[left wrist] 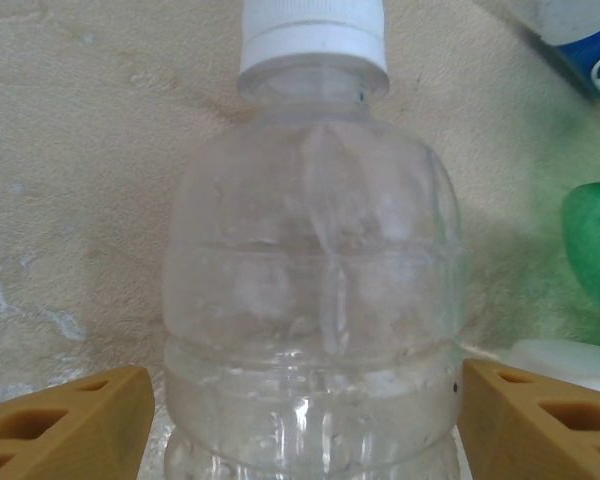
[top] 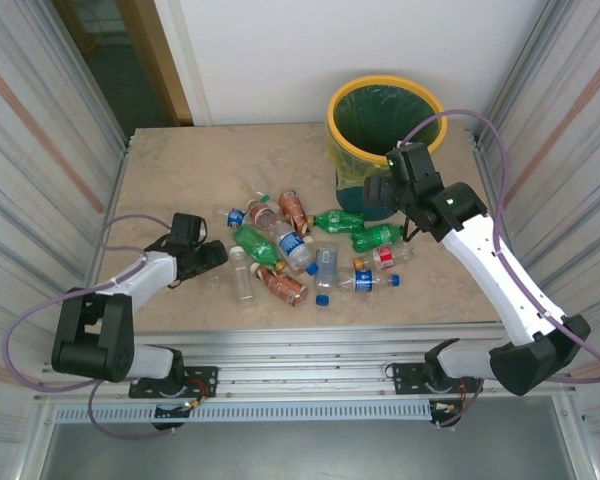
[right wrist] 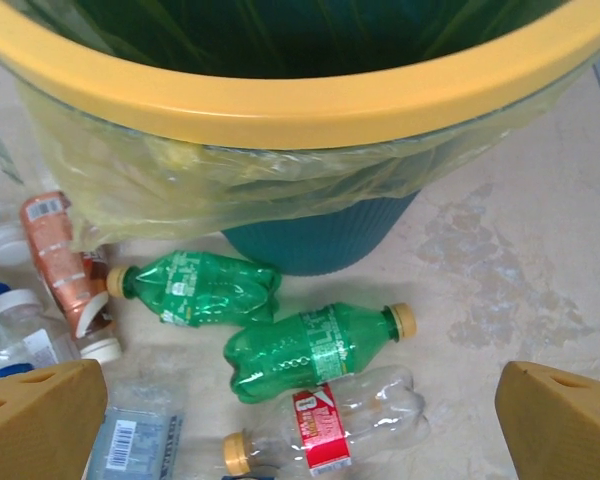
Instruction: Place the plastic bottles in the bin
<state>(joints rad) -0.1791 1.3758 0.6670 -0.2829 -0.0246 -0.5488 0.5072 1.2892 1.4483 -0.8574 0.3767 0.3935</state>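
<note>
Clear bottle [left wrist: 315,300] lying on table [right wrist: 520,260], white cap [left wrist: 315,35] pointing 12 o'clock, long side running 12 to 6. Left claw [left wrist: 305,390] sitting around it, cannot tell if squeezing. Right claw [right wrist: 300,400] hanging wide apart, holding nothing, bin [right wrist: 280,100] at 12 o'clock, bare floor room at 3 o'clock.

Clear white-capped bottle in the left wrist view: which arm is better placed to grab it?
Left. The left gripper brackets the clear bottle, one finger on each side. The right gripper hangs open by the bin, above two green bottles.
</note>
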